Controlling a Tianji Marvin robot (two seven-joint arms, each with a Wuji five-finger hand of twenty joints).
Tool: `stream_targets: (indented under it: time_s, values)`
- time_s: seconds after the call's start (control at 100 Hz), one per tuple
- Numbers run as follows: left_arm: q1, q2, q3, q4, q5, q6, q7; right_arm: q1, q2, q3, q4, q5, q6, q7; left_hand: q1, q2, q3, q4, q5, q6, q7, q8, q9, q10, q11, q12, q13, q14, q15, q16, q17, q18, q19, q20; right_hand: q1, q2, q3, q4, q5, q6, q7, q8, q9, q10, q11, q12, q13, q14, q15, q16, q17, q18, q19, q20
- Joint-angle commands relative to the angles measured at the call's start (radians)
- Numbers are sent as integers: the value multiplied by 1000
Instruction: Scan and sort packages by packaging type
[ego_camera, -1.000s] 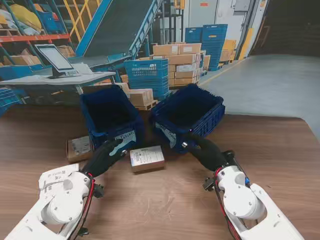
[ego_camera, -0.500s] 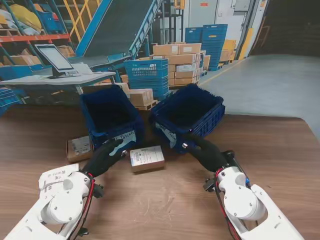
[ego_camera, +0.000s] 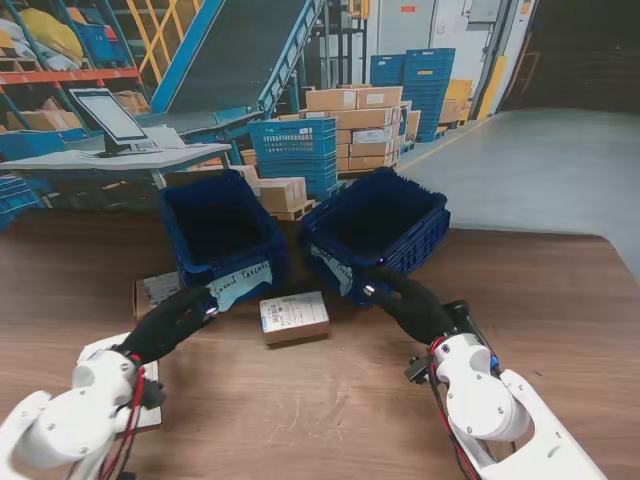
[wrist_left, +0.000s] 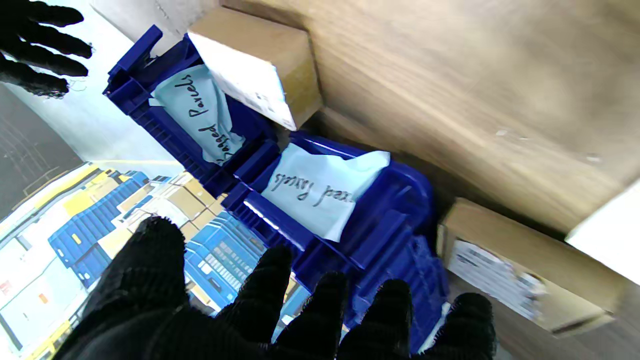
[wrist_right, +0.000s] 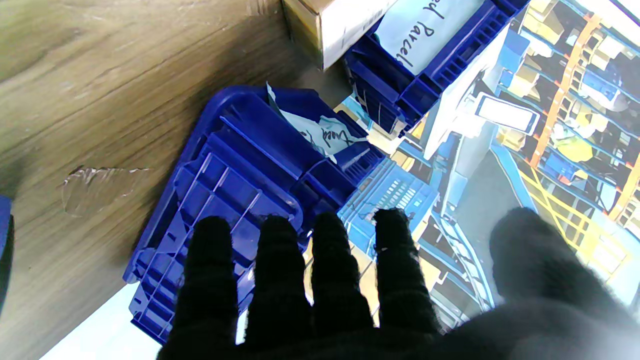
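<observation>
The left hand, fingers spread and holding nothing, has drawn back toward the frame's lower left, uncovering the left dark-blue plastic crate's paper label. The right hand, also released, stays by the right blue crate. The small labelled cardboard box lies mid-frame on the wooden worktop, not yet sorted.

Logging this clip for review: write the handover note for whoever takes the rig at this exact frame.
Left robot hand: open, empty, beside the left blue bin.
Right robot hand: open, empty, at the near corner of the right blue bin.
Boxed parcel lies on the table between the robot hands; a second box sits left of the left bin; a white flat package lies nearest me.
Both bins look empty; nothing visibly sorted. All three remain.
</observation>
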Motion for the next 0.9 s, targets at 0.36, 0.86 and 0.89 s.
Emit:
stream_targets:
  time_s: [0.36, 0.86, 0.89]
  values:
    - [126, 40, -187, -52, -38, 80, -188, 10, -13, -10, 14, 4, -27, -5, 38, 45, -35, -4, 9, 5, 5, 16, 28, 5, 3, 13, 0, 20, -23, -6, -4, 12, 5, 5, 0, -8, 7, 4, 7, -16, -11, 1, 8, 11, 4, 11, -6, 0, -4, 24, -6, -3, 7, 11]
    - [74, 66, -249, 71, 54, 72, -287, 35, -15, -36, 39, 5, -45, -12, 48, 37, -33, -3, 4, 10, 3, 15, 24, 4, 3, 17, 5, 13, -20, -3, 4, 9, 7, 5, -1, -7, 6, 4, 8, -18, -11, 2, 10, 12, 3, 11, -5, -1, -3, 24, -8, -1, 6, 11]
    - [70, 66, -251, 78, 60, 73, -284, 35, -15, -36, 40, 5, -45, -12, 49, 36, -33, -3, -1, 9, 1, 15, 22, 5, 3, 17, 5, 14, -19, -3, 4, 9, 8, 5, 0, -8, 7, 4, 8, -17, -10, 2, 9, 12, 3, 11, -6, 0, -4, 24, -8, 0, 6, 11]
